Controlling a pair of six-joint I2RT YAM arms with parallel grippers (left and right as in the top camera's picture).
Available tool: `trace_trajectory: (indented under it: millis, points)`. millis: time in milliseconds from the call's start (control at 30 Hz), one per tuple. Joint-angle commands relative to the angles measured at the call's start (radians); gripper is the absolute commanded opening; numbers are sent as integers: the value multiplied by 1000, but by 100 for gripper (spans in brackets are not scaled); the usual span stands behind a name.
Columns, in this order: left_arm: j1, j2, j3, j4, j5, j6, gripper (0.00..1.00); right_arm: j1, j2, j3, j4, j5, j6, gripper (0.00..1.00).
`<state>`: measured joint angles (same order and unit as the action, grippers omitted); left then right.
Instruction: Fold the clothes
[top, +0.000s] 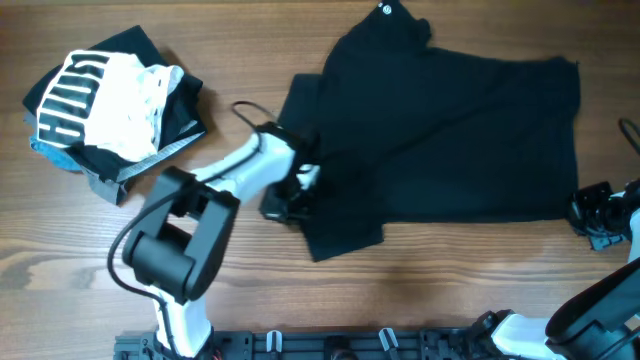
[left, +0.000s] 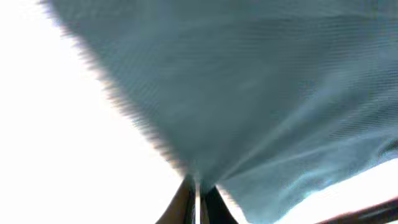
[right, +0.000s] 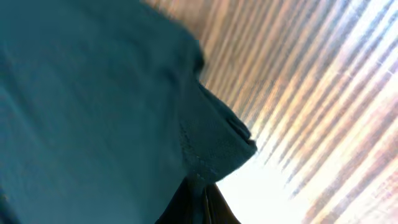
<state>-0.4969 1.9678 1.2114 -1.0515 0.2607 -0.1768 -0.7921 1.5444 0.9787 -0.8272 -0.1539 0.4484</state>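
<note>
Left arm elbow (top: 180, 240): closest to the lens, rising over the wooden table (top: 60, 290).
Left gripper (top: 297, 198): jaws closed, pinching the black T-shirt (top: 440, 130) at its left edge, just above the near sleeve.
Black T-shirt: spread flat centre-right, long axis running left to right.
Right gripper (top: 585, 212): clamped on the near right hem corner.
Key relation: each arm holds its own end; the fabric lies beyond both, toward the far edge.
</note>
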Motion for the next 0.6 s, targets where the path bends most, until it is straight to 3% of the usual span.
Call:
trace_trajectory:
  millis: [0, 200, 233, 300, 333, 433, 500, 533, 567]
  points:
    - [134, -98, -11, -88, -74, -16, 4, 0, -14, 16, -46, 250, 18, 4]
    - [204, -172, -11, -136, -2, -14, 4, -2, -15, 16, -56, 295, 22, 5]
    - [200, -177, -11, -142, 9, -13, 4, -2, -15, 16, -57, 296, 21, 11]
    - [188, -188, -11, -158, 12, -11, 4, -2, -15, 16, -57, 296, -2, 57]
    - [181, -195, -11, -157, 11, -6, 4, -2, -15, 17, -56, 296, -3, 67]
    - [164, -218, 2, -104, 11, 16, 17, -2, -16, 26, -58, 291, 27, 77]
    - [155, -226, 13, -25, 10, 16, 30, -2, -18, 40, -58, 242, 26, 79]
    - [153, -227, 13, 32, 10, 16, 42, -2, -19, 51, -59, 218, 25, 79]
    - [150, -227, 13, 91, 11, 16, 44, -2, -21, 63, -61, 190, 25, 79]
